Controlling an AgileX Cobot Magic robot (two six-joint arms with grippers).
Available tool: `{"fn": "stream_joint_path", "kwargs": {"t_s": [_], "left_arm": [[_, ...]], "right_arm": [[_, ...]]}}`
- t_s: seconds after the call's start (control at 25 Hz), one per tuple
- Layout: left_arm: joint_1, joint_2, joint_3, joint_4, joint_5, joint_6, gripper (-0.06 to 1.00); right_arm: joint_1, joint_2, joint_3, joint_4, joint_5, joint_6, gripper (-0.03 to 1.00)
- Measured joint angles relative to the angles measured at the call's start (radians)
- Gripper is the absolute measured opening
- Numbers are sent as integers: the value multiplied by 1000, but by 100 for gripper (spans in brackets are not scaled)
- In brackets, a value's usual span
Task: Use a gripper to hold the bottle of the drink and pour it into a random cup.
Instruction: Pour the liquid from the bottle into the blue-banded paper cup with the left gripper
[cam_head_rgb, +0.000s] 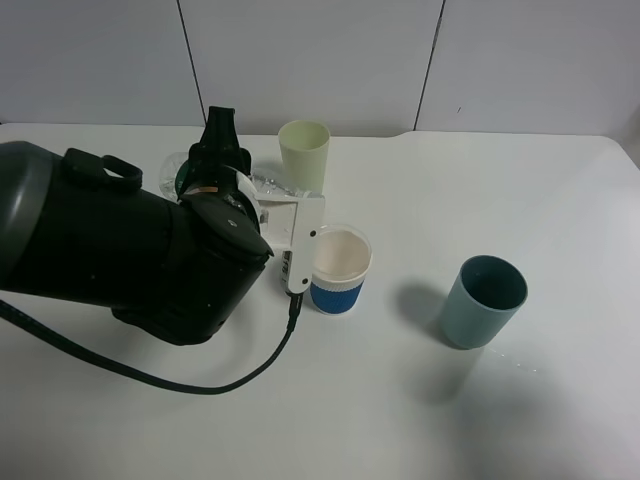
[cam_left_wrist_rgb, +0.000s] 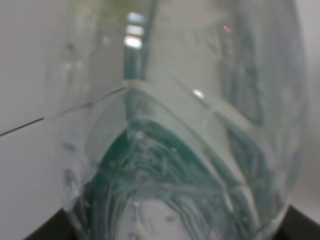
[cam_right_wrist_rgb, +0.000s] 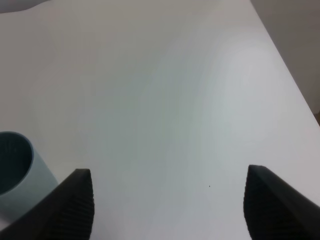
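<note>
My left gripper (cam_head_rgb: 297, 232), white on a bulky black arm, is shut on the clear bottle (cam_head_rgb: 262, 184) with the green label. It holds the bottle tilted over, just left of the white cup (cam_head_rgb: 339, 268) with the blue band. The arm hides most of the bottle. In the left wrist view the bottle (cam_left_wrist_rgb: 175, 150) fills the picture, with liquid and green label showing. I cannot tell whether liquid is flowing. My right gripper (cam_right_wrist_rgb: 167, 205) is open and empty above the bare table, with black fingertips (cam_right_wrist_rgb: 75, 205) spread wide.
A tall pale green cup (cam_head_rgb: 304, 152) stands behind the bottle. A teal cup (cam_head_rgb: 483, 299) stands to the right and also shows in the right wrist view (cam_right_wrist_rgb: 15, 165). A black cable (cam_head_rgb: 200, 385) loops over the white table (cam_head_rgb: 540, 180).
</note>
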Motion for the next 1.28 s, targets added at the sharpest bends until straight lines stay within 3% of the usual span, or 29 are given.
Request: {"fn": "stream_joint_path", "kwargs": {"t_s": [0.6,1.28], "left_arm": [[0,0,0,89,-1,3,50],[0,0,0,92,-1,3,50]], "right_arm": [[0,0,0,0,0,0,63],[0,0,0,0,0,0,63]]}}
